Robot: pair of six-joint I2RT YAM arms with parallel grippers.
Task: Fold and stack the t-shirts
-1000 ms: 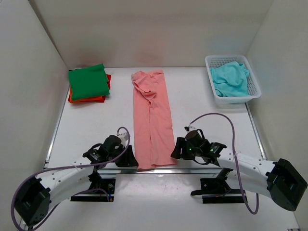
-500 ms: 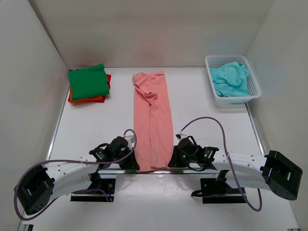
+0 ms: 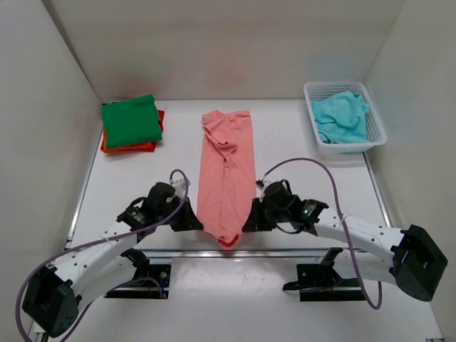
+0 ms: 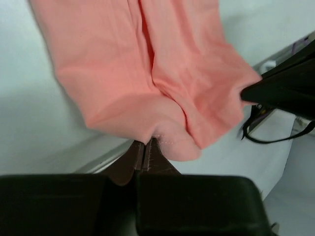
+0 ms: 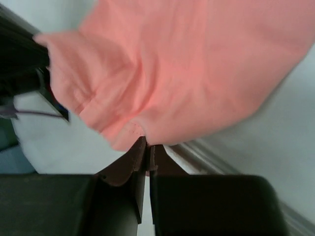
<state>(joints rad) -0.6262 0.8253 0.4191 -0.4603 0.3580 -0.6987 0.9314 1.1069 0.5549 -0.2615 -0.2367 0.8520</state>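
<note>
The salmon pink t-shirt [image 3: 226,174] lies as a long narrow strip down the middle of the table, its near hem raised and sagging between the two grippers. My left gripper [image 3: 197,222] is shut on the hem's left corner [image 4: 147,138]. My right gripper [image 3: 247,221] is shut on the right corner [image 5: 142,135]. A folded green t-shirt [image 3: 130,121] lies on a folded orange-red one [image 3: 132,147] at the back left. The turquoise t-shirt [image 3: 340,117] sits crumpled in the basket.
The white mesh basket [image 3: 375,135] stands at the back right. White walls close in the table on three sides. A metal rail [image 3: 285,251] runs along the near edge by the arm bases.
Both grippers closed on the pink shirt's near hem corners and lifted it off the table, drawing it away from the near edge. The far end of the shirt has shifted slightly right.
</note>
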